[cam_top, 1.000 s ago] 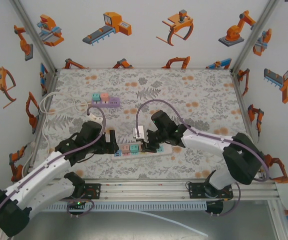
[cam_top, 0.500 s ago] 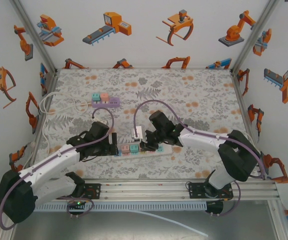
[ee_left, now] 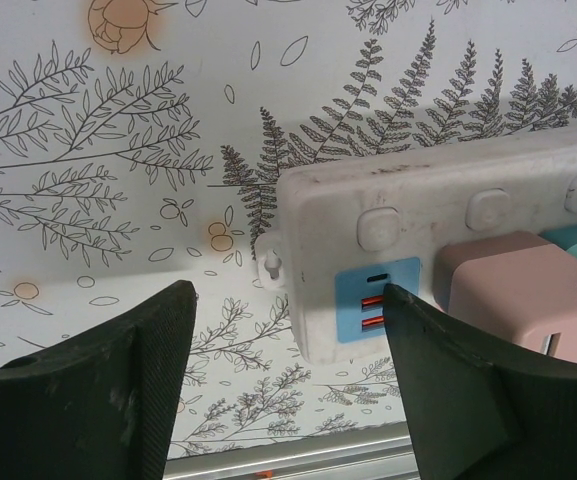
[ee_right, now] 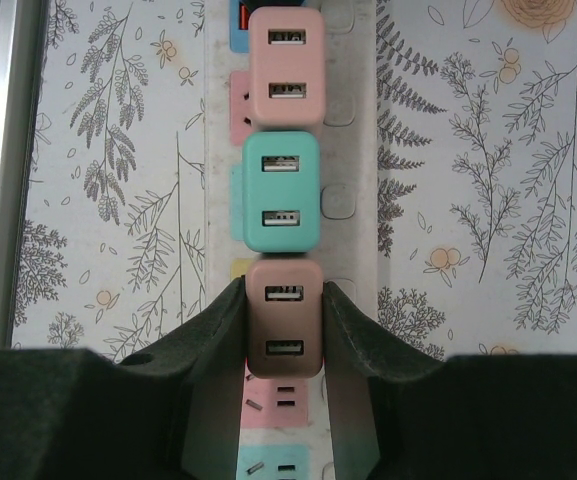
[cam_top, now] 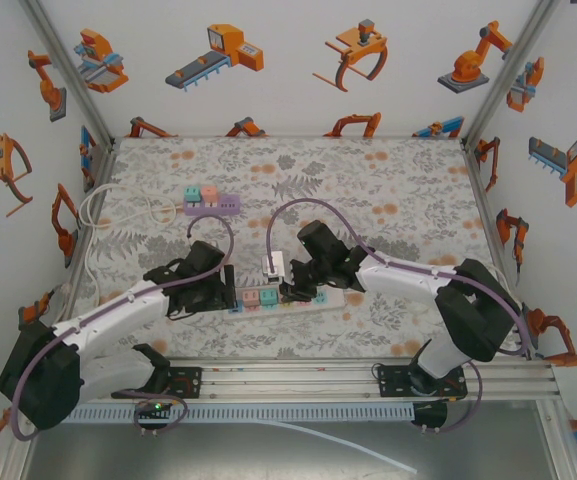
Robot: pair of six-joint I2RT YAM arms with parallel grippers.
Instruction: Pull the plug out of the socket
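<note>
A white power strip (cam_top: 336, 297) lies near the table's front edge with a pink plug (ee_right: 286, 65), a teal plug (ee_right: 280, 192) and a brown plug (ee_right: 284, 320) seated in a row. My right gripper (ee_right: 284, 290) is shut on the brown plug, one finger pressed on each side; in the top view this gripper (cam_top: 293, 291) sits over the strip's middle. My left gripper (ee_left: 286, 295) is open at the strip's left end (ee_left: 438, 190), its right finger (ee_left: 438, 380) beside the blue socket face (ee_left: 378, 300). From above, the left gripper (cam_top: 227, 290) touches that end.
A purple power strip (cam_top: 215, 205) with pink and teal plugs sits at the back left, with a white cable (cam_top: 96, 212) looping to the left wall. An aluminium rail (cam_top: 318, 372) runs along the near edge. Printed walls enclose the floral table on three sides.
My left arm has come down and its gripper has settled against the strip's left end. The right gripper has stayed in place and is shut on the brown plug.
</note>
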